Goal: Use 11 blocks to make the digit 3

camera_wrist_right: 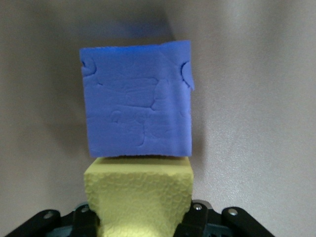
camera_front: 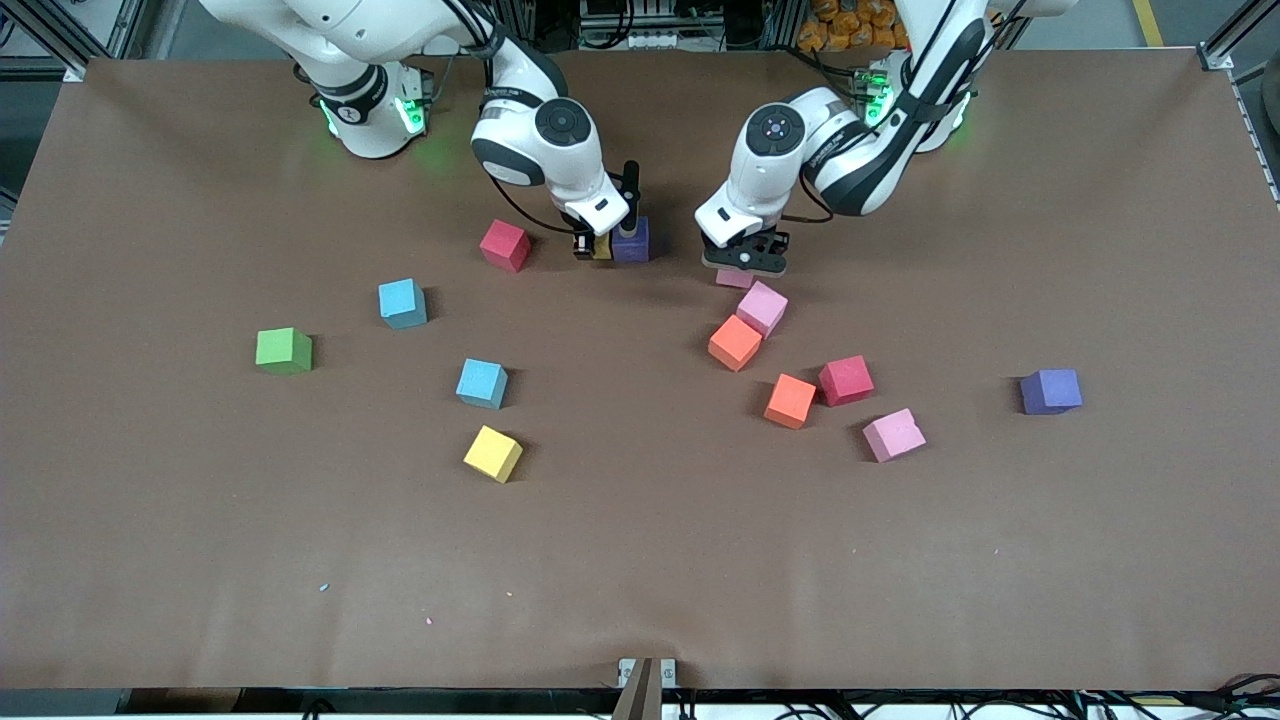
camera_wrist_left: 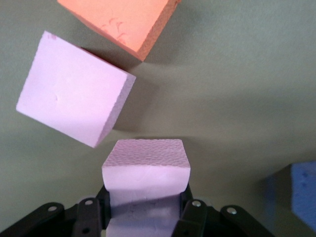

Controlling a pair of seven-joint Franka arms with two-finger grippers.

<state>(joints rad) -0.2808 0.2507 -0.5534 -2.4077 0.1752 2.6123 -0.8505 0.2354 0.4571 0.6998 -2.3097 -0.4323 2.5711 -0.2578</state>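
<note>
My left gripper is shut on a pink block low over the table, with the jaws pressed on two of its sides. Close by lie another pink block and an orange block. My right gripper is shut on a yellow block that touches a purple block. A red block lies beside them toward the right arm's end.
Loose on the table are two light blue blocks, a yellow block, an orange block, a red block, a pink block, a purple block and a green cube.
</note>
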